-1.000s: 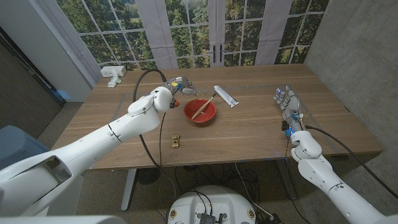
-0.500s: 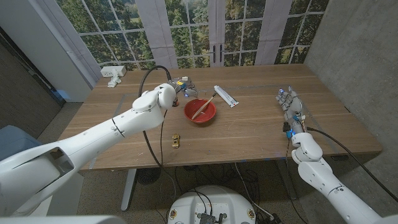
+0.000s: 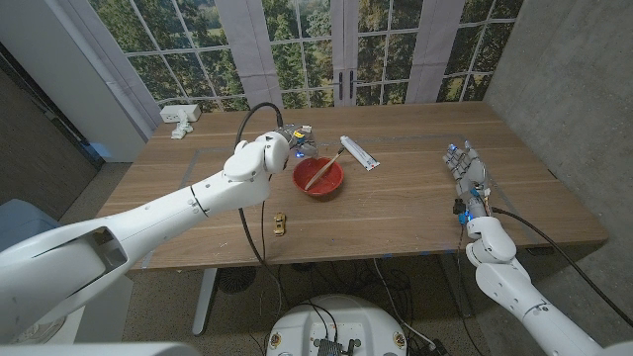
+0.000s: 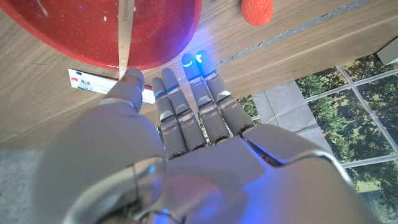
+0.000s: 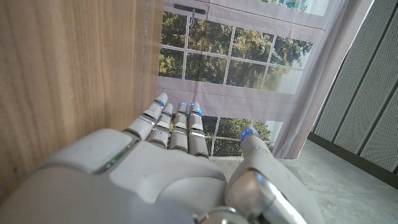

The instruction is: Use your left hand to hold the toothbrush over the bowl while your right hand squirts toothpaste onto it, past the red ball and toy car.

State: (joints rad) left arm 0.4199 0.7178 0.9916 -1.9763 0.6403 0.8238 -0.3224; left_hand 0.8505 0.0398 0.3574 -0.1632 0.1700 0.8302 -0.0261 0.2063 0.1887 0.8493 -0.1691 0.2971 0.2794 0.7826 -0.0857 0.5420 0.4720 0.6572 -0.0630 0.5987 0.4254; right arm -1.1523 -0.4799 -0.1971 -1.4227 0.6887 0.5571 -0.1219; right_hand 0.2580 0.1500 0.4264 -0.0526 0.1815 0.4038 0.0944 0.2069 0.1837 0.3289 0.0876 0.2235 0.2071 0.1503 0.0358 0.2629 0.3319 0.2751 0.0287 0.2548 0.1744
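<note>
The toothbrush point(image 3: 323, 170) lies slantwise across the red bowl point(image 3: 317, 178), its far end jutting over the rim toward the toothpaste tube point(image 3: 358, 152) on the worktop point(image 3: 396, 198). The left robot hand point(image 3: 295, 138) hovers just beside the bowl's rim, fingers straight and together, holding nothing. The right robot hand point(image 3: 467, 170) stands well apart near the worktop's edge, fingers extended, empty.

The left robot hand point(image 3: 295, 139) reaches forward on an outstretched arm, fingers point(image 4: 186, 106) extended; the right robot hand point(image 3: 468, 173) stands with fingers straight and empty.
</note>
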